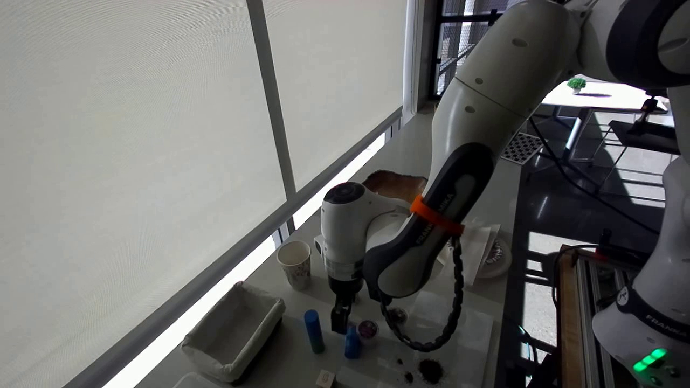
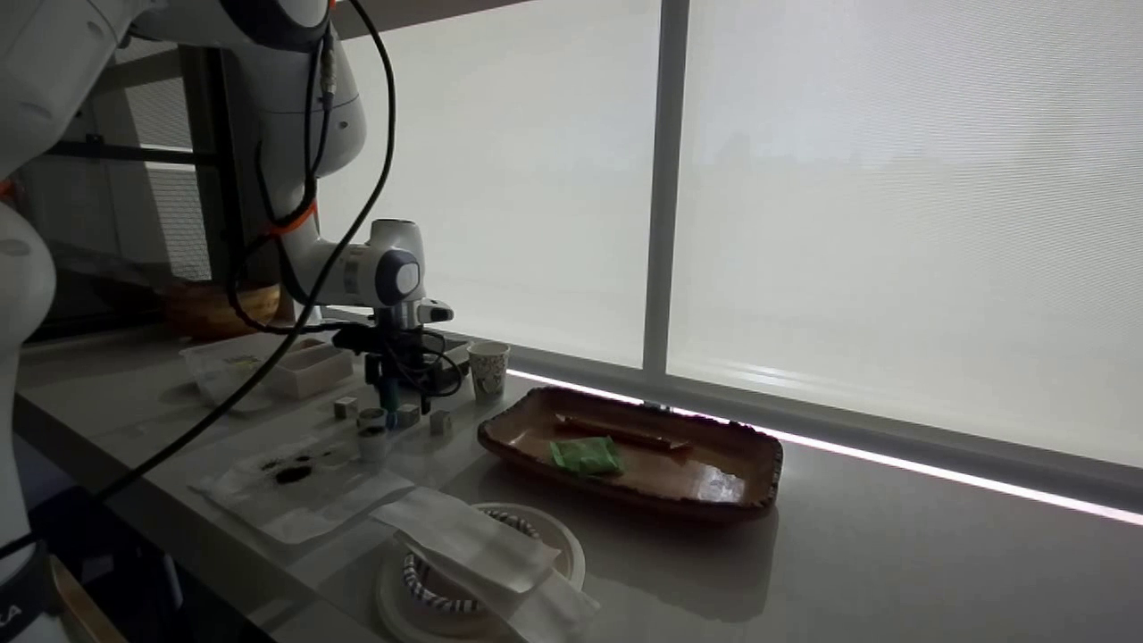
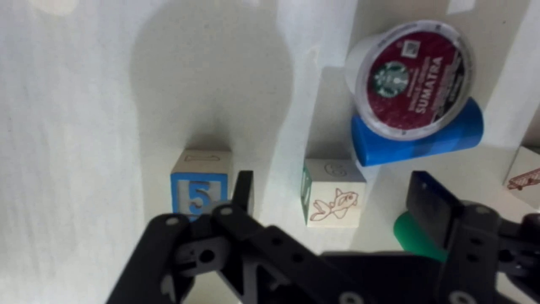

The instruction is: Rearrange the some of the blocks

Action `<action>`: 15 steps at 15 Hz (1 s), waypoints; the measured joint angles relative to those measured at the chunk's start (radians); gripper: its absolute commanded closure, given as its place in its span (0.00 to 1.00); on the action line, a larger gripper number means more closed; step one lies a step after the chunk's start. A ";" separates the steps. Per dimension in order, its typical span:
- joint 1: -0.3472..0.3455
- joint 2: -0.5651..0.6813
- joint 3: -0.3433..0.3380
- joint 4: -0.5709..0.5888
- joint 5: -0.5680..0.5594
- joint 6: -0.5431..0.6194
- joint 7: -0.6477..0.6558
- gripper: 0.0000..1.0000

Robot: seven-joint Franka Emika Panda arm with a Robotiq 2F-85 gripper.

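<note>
Wooden letter blocks lie on the pale table. In the wrist view one shows a fish drawing [image 3: 335, 202], one a blue 5 [image 3: 199, 190], and a third block [image 3: 525, 177] is cut off at the right edge. My gripper [image 3: 334, 190] is open, its fingers on either side of the fish block with gaps to both. Its left finger is close to the 5 block. A green cylinder [image 3: 415, 236] is partly hidden behind the right finger. A blue cylinder [image 3: 447, 135] lies partly under a dark-red-topped coffee pod [image 3: 417, 80]. The gripper also shows low over the table in an exterior view [image 1: 340, 320].
A patterned paper cup [image 1: 295, 264] and a lined basket [image 1: 229, 328] stand near the window. Dark grounds [image 1: 430, 371] lie on a white sheet. A brown tray [image 2: 625, 487] holds a green packet. Paper plates with napkins [image 2: 482, 545] lie at the table's front.
</note>
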 measured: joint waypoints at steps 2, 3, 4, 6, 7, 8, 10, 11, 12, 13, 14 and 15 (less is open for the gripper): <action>0.000 0.006 0.001 0.002 0.000 0.001 -0.003 0.56; 0.000 0.009 0.001 0.004 0.000 0.001 -0.005 0.63; 0.000 0.011 0.002 0.006 0.000 0.002 -0.006 0.72; 0.001 0.013 0.002 0.010 0.000 0.005 -0.006 0.88; 0.001 0.014 0.001 0.011 0.000 0.008 -0.006 0.91; 0.002 0.014 0.002 0.013 0.000 0.012 -0.006 0.91; 0.003 0.015 0.002 0.014 0.000 0.019 -0.007 0.91; 0.003 0.016 0.002 0.015 0.000 0.020 -0.008 0.91; 0.003 0.016 0.002 0.016 0.000 0.020 -0.008 0.91; 0.003 0.016 0.001 0.018 0.000 0.020 -0.009 0.91; 0.003 0.014 -0.001 0.022 0.000 0.020 -0.009 0.91; 0.004 0.008 -0.005 0.025 -0.001 0.020 -0.009 0.91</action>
